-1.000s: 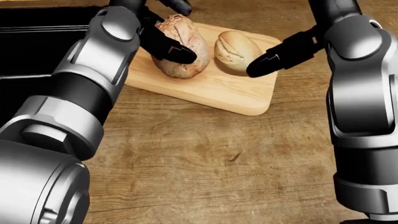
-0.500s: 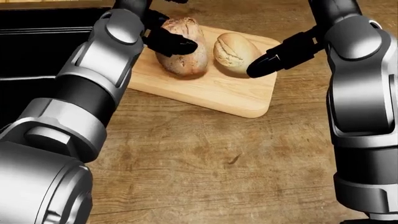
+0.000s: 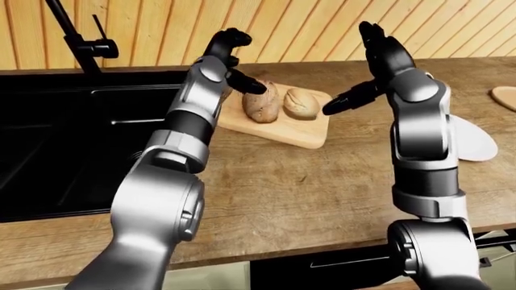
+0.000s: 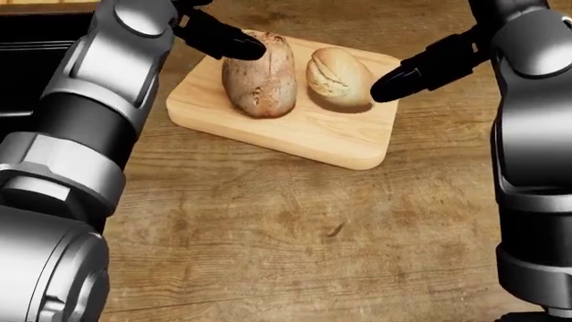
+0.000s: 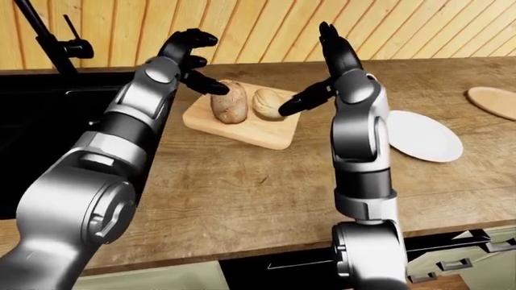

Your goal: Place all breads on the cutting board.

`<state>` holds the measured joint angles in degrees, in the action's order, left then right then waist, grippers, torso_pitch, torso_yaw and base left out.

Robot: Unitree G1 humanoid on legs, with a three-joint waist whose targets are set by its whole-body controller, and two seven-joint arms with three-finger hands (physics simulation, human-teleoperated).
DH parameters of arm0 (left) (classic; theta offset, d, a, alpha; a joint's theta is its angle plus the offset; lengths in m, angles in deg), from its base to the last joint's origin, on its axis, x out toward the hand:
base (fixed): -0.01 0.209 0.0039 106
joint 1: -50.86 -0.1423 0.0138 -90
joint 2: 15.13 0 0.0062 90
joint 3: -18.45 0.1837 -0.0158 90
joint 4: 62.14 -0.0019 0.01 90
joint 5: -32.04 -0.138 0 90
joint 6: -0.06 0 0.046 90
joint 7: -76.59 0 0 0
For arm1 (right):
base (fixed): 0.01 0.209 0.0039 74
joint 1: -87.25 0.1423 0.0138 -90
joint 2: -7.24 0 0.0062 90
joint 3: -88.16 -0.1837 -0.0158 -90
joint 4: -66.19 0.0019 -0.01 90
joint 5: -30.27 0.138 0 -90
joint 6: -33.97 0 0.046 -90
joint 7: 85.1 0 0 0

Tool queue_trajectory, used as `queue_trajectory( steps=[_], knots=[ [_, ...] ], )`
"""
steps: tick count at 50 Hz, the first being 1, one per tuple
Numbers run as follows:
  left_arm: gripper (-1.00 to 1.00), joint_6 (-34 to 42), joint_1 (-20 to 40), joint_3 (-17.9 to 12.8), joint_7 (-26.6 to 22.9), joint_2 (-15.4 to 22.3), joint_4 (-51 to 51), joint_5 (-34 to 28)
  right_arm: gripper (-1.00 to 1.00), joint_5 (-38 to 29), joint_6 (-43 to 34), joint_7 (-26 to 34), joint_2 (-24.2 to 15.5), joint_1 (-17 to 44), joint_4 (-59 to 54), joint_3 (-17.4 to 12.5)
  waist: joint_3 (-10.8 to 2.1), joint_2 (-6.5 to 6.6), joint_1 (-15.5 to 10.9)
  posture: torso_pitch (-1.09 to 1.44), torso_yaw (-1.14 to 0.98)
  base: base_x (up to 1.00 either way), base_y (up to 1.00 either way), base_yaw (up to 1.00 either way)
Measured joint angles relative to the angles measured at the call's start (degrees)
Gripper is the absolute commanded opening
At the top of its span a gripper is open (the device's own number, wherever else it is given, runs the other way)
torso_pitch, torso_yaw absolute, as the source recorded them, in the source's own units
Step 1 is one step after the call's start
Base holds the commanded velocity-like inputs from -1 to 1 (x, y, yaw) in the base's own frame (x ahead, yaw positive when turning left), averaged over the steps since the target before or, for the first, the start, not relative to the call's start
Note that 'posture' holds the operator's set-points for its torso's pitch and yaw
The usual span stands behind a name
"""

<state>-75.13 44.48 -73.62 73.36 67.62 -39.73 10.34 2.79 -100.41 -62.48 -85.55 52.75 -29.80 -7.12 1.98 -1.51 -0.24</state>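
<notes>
Breads lie side by side on the cutting board (image 4: 295, 131), in the upper middle of the head view. The long brown loaf (image 4: 259, 74) sits on the board's left part, its length running toward the top of the frame; the round pale roll (image 4: 338, 76) rests just beside it on the right, close but with a narrow gap between them. The board itself lies at an angle on the wooden table (image 4: 295, 235), near the black sink (image 3: 56, 145) that fills the left side of the left-eye view.

The left hand (image 3: 228, 60) hangs raised above the loaf's upper left end, its fingers (image 4: 223, 40) released and loosely curled; one dark finger reaches over the loaf's top end in the head view, and whether it touches the crust I cannot tell. The right hand (image 3: 379, 57) stands upright to the right of the roll, fingers (image 3: 372, 36) spread and pointing toward the top of the frame, grasping nothing. Its thumb (image 4: 420, 72) stretches toward the roll, the tip just beside the roll's right side.

At the right of the right-eye view a white plate (image 5: 423, 136) lies on the table, well apart from the board, and a round wooden piece (image 5: 493, 99) sits at the frame's right edge. A black faucet (image 3: 77, 39) rises above the sink in the upper left.
</notes>
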Motion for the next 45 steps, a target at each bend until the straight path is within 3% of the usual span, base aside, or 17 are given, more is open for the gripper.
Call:
queue_trajectory(
  steps=[5, 11, 15, 20, 25, 32, 40, 45],
  knots=[
    [0.51, 5.89, -2.51, 0.00, -4.49, 2.96, 12.20, -0.22, 1.00, 0.12, -1.11, 0.67, -1.16, 0.34, 0.63, -0.86, 0.35, 0.23, 0.11, 0.00, 0.00, 0.00, 0.00, 0.00],
    [0.61, 17.15, -11.96, 0.21, -11.57, 4.98, 39.47, -1.82, 1.00, 0.49, -2.41, 1.08, -2.02, 1.09, 1.75, -1.12, 0.48, 0.70, 0.30, 0.00, 0.00, 0.00, 0.00, 0.00],
    [0.82, 24.33, -18.37, 0.47, -17.10, 6.13, 54.48, -3.88, 1.00, 1.18, -3.16, 1.56, -3.20, 1.90, 2.42, -1.77, 0.71, 0.87, 0.30, 0.00, 0.00, 0.00, 0.00, 0.00],
    [0.91, 34.21, -21.74, -2.16, -24.09, 10.64, 68.51, -6.28, 1.00, 2.14, -3.66, 1.52, -5.01, 1.40, 3.73, -3.19, 1.24, 0.70, 0.46, 0.00, 0.00, 0.00, 0.00, 0.00],
    [0.99, 41.47, -22.57, -5.51, -29.04, 16.24, 79.76, -8.21, 1.00, 3.28, -4.40, 1.44, -6.06, 0.18, 4.56, -3.47, 1.18, 0.94, 0.32, 0.00, 0.00, 0.00, 0.00, 0.00],
    [1.00, 48.48, -28.87, -8.86, -34.27, 21.16, 91.92, -7.95, 1.00, 4.95, -5.98, 1.84, -8.39, -0.89, 8.49, -5.28, 1.21, 1.21, 0.00, 0.00, 0.00, 0.00, 0.00, 0.00],
    [1.00, 53.81, -36.16, -13.41, -35.29, 24.54, 100.15, -4.66, 1.00, 7.66, -9.63, 1.99, -11.83, -6.08, 17.43, -8.84, 1.45, 0.83, -0.06, 0.00, 0.00, 0.00, 0.00, 0.00],
    [1.00, 58.19, -39.85, -16.54, -36.10, 27.85, 106.72, -1.69, 1.00, 10.69, -13.32, 2.37, -15.50, -8.74, 22.78, -12.56, 1.56, 0.85, -0.04, 0.00, 0.00, 0.00, 0.00, 0.00]
  ],
)
